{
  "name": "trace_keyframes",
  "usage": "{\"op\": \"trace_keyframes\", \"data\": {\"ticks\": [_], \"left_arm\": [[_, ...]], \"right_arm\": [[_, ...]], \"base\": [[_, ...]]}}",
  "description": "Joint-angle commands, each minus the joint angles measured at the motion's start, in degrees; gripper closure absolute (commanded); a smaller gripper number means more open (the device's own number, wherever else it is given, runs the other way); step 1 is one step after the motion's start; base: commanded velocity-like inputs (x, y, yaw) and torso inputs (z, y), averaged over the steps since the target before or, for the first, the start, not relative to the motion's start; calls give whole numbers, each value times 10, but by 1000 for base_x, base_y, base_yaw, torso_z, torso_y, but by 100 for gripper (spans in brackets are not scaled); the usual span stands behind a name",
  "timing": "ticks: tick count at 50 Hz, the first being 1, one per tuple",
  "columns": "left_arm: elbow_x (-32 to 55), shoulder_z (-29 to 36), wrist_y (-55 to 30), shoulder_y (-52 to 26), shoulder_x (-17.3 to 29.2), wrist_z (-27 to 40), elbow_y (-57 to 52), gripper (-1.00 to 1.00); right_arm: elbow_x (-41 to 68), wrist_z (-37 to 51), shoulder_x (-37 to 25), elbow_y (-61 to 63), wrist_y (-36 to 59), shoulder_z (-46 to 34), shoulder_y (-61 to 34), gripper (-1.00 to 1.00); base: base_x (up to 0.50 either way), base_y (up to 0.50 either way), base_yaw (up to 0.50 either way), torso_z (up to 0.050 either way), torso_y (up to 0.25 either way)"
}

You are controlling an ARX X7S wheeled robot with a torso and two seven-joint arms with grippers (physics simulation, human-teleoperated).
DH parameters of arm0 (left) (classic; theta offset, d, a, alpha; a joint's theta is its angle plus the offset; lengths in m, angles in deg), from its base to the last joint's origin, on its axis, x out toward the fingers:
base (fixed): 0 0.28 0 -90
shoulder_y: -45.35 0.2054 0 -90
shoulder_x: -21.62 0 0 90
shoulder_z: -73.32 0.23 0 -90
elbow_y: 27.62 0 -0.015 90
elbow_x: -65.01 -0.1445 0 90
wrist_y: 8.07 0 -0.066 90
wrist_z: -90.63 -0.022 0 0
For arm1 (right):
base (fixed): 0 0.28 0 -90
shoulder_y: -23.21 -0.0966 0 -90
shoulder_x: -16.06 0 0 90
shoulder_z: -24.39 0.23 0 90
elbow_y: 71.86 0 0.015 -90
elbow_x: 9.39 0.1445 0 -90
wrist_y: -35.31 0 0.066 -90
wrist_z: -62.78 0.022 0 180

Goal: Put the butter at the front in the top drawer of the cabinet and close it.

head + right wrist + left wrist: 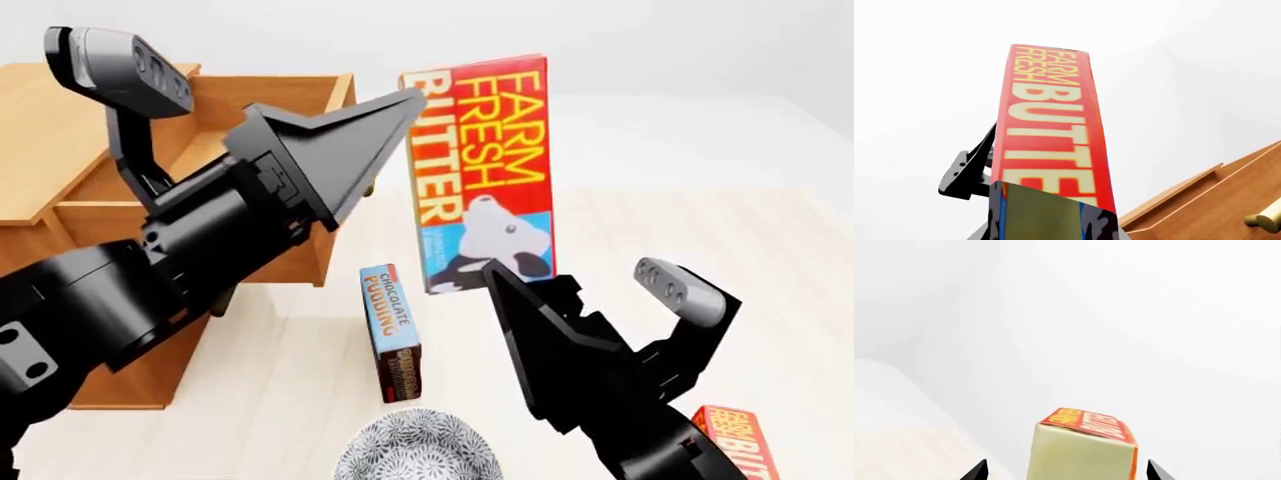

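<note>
The butter (481,170), a red carton with yellow lettering and a cow panel, stands upright in the air to the right of the cabinet (54,130). My right gripper (567,270) is shut on its lower end, and the carton (1051,135) rises straight out of that gripper (1047,235). My left gripper (238,66) is open at the carton's upper end. There the cream end of the butter (1084,445) sits between the spread fingertips (981,471) without touching them. The top drawer (327,95) is pulled out and open.
A chocolate pudding box (390,330) lies on the pale surface below the held carton. A patterned bowl (414,450) sits at the near edge and a second butter carton (741,445) at the bottom right. A brass handle (1264,220) shows on the wooden front.
</note>
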Motion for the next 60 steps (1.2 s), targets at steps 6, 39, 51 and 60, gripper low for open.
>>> {"op": "trace_keyframes", "data": {"ticks": [6, 39, 51, 60], "left_arm": [[-7, 15, -17, -18, -11, -11, 21, -100], [-5, 30, -30, -18, -21, -17, 24, -100], [-9, 34, -34, -23, -25, -23, 31, -100], [-12, 39, -38, -30, -31, -26, 40, -100]], "right_arm": [[10, -10, 1, 9, -3, 3, -9, 100], [14, -11, -6, 12, -3, -2, -9, 100], [10, -9, 0, 4, -3, -10, -18, 100], [9, -9, 2, 1, -3, -13, -23, 100]], "base": [[0, 0, 0, 2, 2], [0, 0, 0, 0, 1], [0, 0, 0, 0, 1], [0, 0, 0, 1, 0]]}}
